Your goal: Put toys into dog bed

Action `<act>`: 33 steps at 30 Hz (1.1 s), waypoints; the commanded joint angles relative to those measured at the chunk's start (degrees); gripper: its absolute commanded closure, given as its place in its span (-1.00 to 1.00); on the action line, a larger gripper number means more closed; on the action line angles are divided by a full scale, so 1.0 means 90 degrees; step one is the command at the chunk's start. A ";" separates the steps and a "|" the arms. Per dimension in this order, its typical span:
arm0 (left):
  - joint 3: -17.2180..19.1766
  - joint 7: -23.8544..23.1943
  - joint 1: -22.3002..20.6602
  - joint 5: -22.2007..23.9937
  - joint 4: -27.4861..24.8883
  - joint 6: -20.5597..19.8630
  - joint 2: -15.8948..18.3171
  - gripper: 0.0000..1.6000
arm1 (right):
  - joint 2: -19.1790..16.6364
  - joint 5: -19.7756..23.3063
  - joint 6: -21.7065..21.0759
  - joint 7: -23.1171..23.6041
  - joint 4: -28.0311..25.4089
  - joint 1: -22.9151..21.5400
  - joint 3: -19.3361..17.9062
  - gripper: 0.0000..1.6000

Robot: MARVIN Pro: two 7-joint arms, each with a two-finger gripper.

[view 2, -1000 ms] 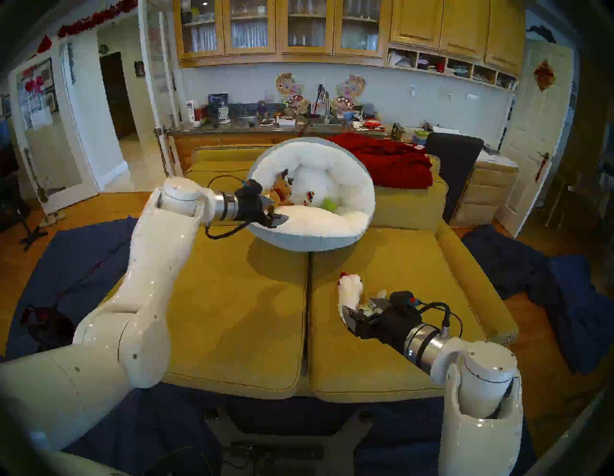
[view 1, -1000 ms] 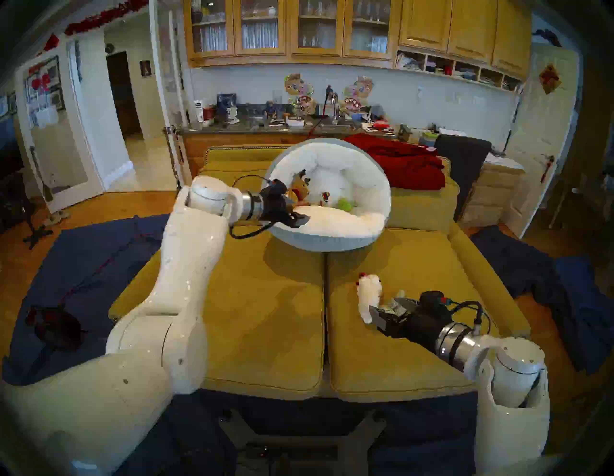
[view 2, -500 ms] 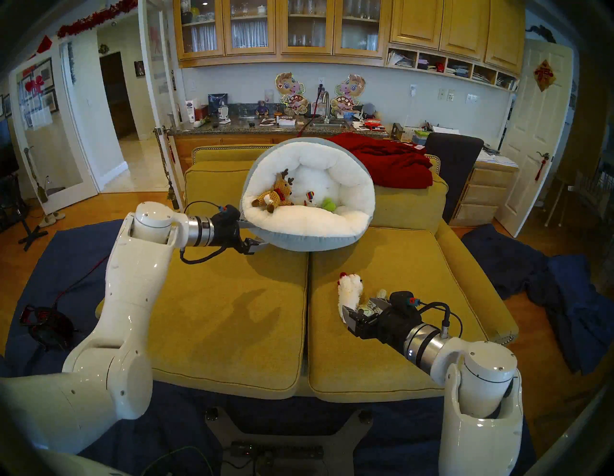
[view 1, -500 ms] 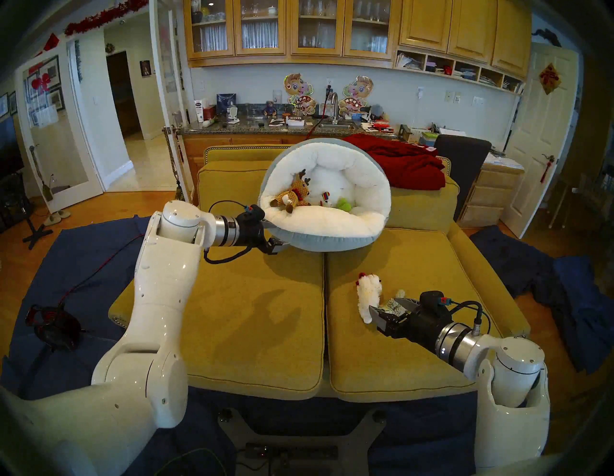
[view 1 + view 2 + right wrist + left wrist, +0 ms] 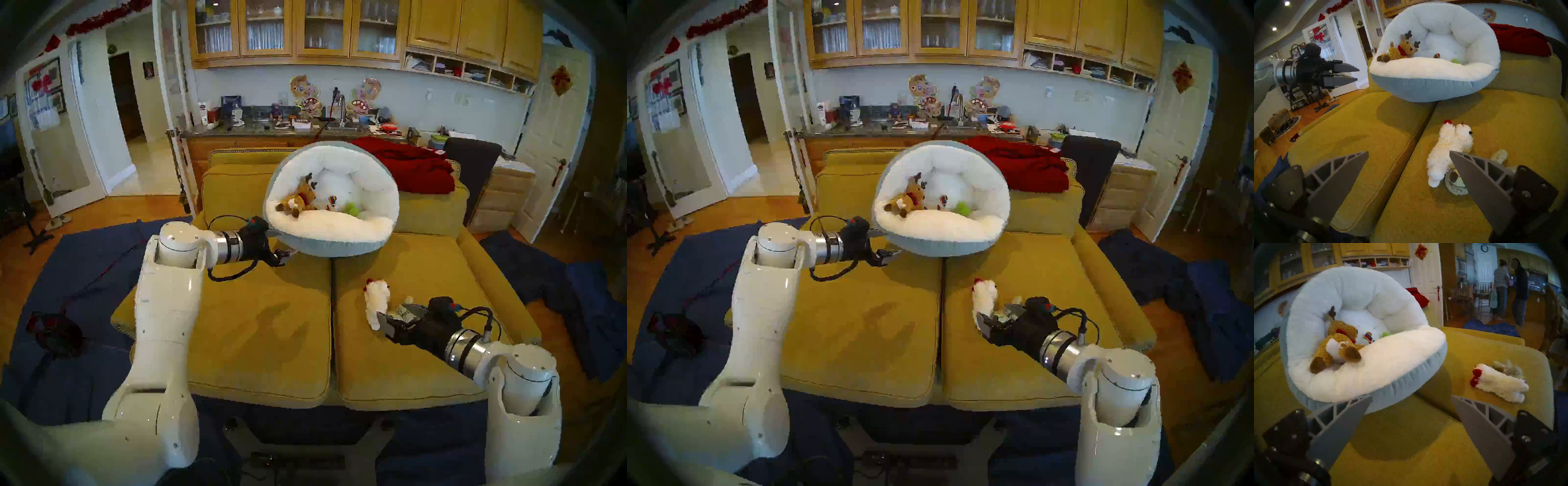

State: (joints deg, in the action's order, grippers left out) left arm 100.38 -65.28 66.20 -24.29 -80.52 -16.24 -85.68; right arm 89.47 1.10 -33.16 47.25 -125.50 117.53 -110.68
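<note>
Mustard-yellow sofa point(image 5: 258, 325) with two seat cushions, seam down the middle, set in a kitchen-side room with wooden cabinets and a cluttered counter point(image 5: 288, 127) behind. Red blanket point(image 5: 414, 166) heaped on the back right corner of the sofa; blue cloth spread over the floor around it.

Dog bed point(image 5: 339, 244) propped at the back edge, straddling the seam, tilted up against the backrest, white inside facing forward. Inside it: brown reindeer point(image 5: 298, 200) sprawled on the near-left rim, small white-and-rainbow toy point(image 5: 332, 203) and lime-green cactus point(image 5: 351, 208) deeper in.

On the right seat cushion, near the seam: fluffy white animal point(image 5: 1449, 146), with the shaggy grey-beige toy point(image 5: 1456, 183) touching it on its right.

Left gripper point(image 5: 1411, 400) spread wide and empty, just beside the bed's lower left rim, not gripping it. Right gripper point(image 5: 1408, 154) likewise spread wide, empty, low over the right cushion; the white animal just beyond its right finger, which partly hides the grey-beige toy.
</note>
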 commanded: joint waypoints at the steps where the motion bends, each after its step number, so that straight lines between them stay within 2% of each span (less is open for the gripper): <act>1: 0.0207 0.0610 0.0188 0.0040 -0.0778 -0.0236 -0.0473 -1.00 | 0.0018 0.0039 0.0023 0.0003 -0.0227 -0.0071 -0.0001 -1.00; 9: 0.0252 0.1392 0.0621 -0.0187 -0.1472 -0.0697 -0.0829 -1.00 | 0.0031 0.0039 0.0013 -0.0004 -0.0261 -0.0058 -0.0004 -1.00; 10: 0.0246 0.1447 0.0602 -0.0199 -0.1417 -0.0732 -0.0843 -1.00 | 0.0033 0.0039 0.0011 -0.0006 -0.0266 -0.0056 -0.0004 -1.00; 19: 0.0119 0.2085 0.1061 -0.0649 -0.2265 -0.1481 -0.1142 -1.00 | 0.0061 0.0030 -0.0005 -0.0016 -0.0303 -0.0042 -0.0009 -1.00; 25: -0.0002 0.2221 0.1205 -0.0776 -0.2606 -0.1784 -0.1146 -1.00 | 0.0078 0.0020 -0.0012 -0.0019 -0.0317 -0.0038 -0.0011 -1.00; 33: -0.0029 0.2162 0.1180 -0.0853 -0.2558 -0.1829 -0.1090 -1.00 | 0.0094 0.0006 -0.0021 -0.0018 -0.0330 -0.0036 -0.0014 -1.00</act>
State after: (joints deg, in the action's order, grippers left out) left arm 100.45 -45.48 78.27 -32.29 -101.42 -33.07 -95.58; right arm 90.30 1.06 -33.24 47.21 -126.49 117.68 -110.70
